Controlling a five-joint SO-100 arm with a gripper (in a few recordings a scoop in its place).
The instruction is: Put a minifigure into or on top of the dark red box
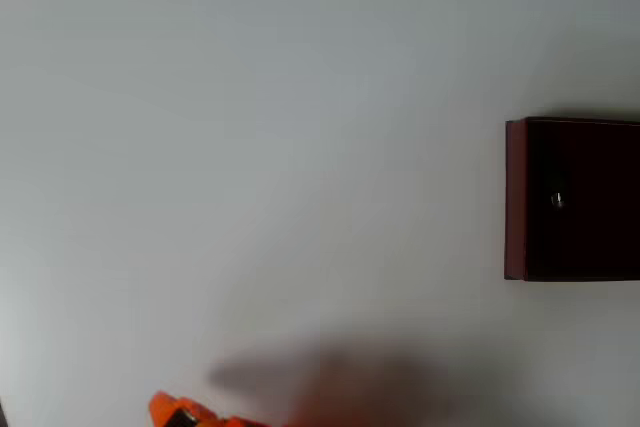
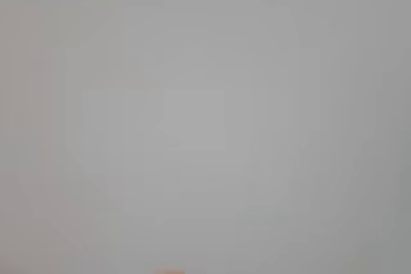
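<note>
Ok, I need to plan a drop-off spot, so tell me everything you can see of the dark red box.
In the overhead view the dark red box sits flat on the pale table at the right edge, which cuts it off. It is rectangular, with a thin reddish-brown wall along its left side and a very dark, almost black inner area. A tiny pale speck shows near its middle, too small to identify. Nothing else touches it.
</note>
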